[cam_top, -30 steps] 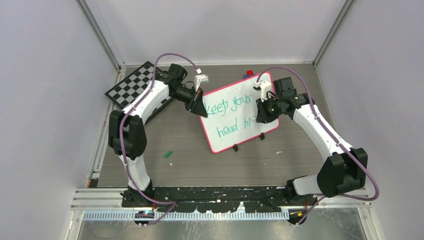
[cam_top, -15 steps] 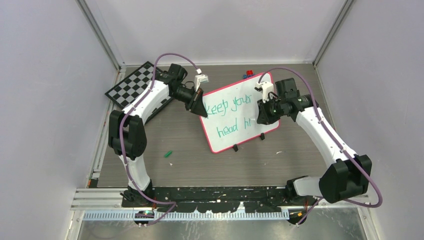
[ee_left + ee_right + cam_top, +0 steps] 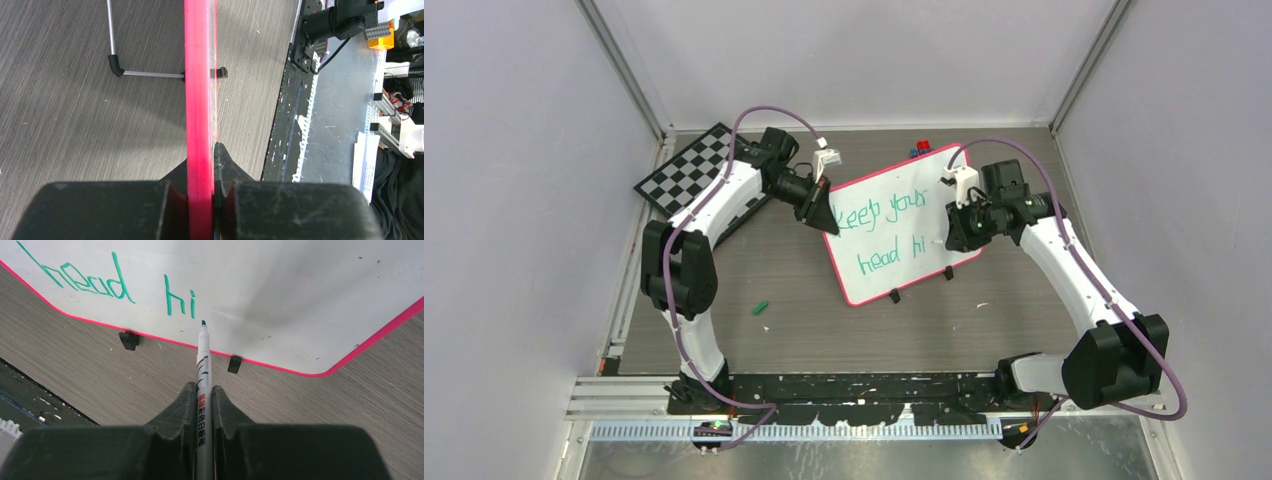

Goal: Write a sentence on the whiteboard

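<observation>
Glossy white, red-rimmed whiteboard (image 3: 894, 275) stands mid-bench (image 3: 804, 330), left jaws clamped on its left rim; right jaws clamp a green-tipped marker (image 3: 203, 355) beside unfinished green lettering (image 3: 180, 302). Hard pressure could skid the board, warping strokes.

Even, bright, diffuse light fills the top view, seemingly from overhead, and the arms (image 3: 724, 195) cast faint soft shadows on the grey table (image 3: 794, 330). In the right wrist view the glossy whiteboard (image 3: 310, 285) carries a soft grey shade beyond the marker (image 3: 203, 365) tip, while the near fingers (image 3: 170, 440) blur. In the left wrist view the board's red rim (image 3: 198, 100) glows oversaturated and soft-edged.
</observation>
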`<state>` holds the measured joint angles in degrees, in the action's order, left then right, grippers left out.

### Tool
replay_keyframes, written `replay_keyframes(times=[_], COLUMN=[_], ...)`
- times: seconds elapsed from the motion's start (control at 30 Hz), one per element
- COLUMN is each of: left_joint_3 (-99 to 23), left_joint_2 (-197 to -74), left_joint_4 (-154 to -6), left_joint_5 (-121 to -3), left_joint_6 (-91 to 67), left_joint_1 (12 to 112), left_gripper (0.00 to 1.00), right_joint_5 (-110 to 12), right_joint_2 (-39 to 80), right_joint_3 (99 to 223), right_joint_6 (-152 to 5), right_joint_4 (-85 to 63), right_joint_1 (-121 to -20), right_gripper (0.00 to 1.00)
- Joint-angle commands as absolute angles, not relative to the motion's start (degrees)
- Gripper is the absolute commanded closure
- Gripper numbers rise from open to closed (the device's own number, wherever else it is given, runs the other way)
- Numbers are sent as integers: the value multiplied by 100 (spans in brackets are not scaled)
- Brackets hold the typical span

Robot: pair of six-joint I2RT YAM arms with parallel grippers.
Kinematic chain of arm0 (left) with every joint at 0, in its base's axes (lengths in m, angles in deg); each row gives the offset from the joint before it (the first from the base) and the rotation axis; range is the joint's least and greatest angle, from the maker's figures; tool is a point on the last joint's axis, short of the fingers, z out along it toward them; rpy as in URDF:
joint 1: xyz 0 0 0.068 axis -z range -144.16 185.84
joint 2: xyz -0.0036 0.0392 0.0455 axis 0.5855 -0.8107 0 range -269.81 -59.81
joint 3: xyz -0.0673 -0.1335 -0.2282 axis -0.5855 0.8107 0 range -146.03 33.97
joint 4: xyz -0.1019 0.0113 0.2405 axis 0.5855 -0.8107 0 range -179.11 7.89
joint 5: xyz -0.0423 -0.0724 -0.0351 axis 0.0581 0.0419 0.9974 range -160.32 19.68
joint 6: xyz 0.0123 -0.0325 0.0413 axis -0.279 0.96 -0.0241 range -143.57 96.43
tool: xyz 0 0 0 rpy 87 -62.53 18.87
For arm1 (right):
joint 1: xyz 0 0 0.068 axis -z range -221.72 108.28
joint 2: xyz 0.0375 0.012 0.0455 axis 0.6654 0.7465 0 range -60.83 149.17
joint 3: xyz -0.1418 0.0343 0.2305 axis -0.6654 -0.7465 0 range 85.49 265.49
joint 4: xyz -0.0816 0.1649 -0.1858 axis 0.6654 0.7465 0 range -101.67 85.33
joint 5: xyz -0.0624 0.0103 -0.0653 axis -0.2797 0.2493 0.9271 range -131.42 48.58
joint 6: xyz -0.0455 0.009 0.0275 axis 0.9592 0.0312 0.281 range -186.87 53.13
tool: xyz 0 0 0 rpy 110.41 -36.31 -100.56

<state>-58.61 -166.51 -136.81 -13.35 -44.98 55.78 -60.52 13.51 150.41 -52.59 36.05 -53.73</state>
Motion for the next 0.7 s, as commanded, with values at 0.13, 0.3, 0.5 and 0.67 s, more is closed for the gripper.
replay_keyframes(times=[0.13,0.3,0.5,0.67], left_joint_3=[-5857,-5876,-5911,-5917], left_joint_2=[-16702,-16704,-16739,-16755], left_joint_4=[-13783,-13785,-13810,-13808], left_joint_5=[-1724,-1732,-1725,-1724], left_joint_6=[-4821,-4822,-4833,-4835], left_joint_1=[5693,5698,5696,5698], left_gripper=[100,100,100,100], right_joint_5=[-5903,-5907,-6028,-6076], right_joint_2=[1466,1622,1736,1773], right_joint_3=[15107,15211,15337,15331], right_joint_6=[-5257,-5301,-5358,-5344], right_joint_4=[3210,3120,3052,3113], right_joint_1=[-5370,-5363,-5376,-5464], right_gripper=[100,100,100,100])
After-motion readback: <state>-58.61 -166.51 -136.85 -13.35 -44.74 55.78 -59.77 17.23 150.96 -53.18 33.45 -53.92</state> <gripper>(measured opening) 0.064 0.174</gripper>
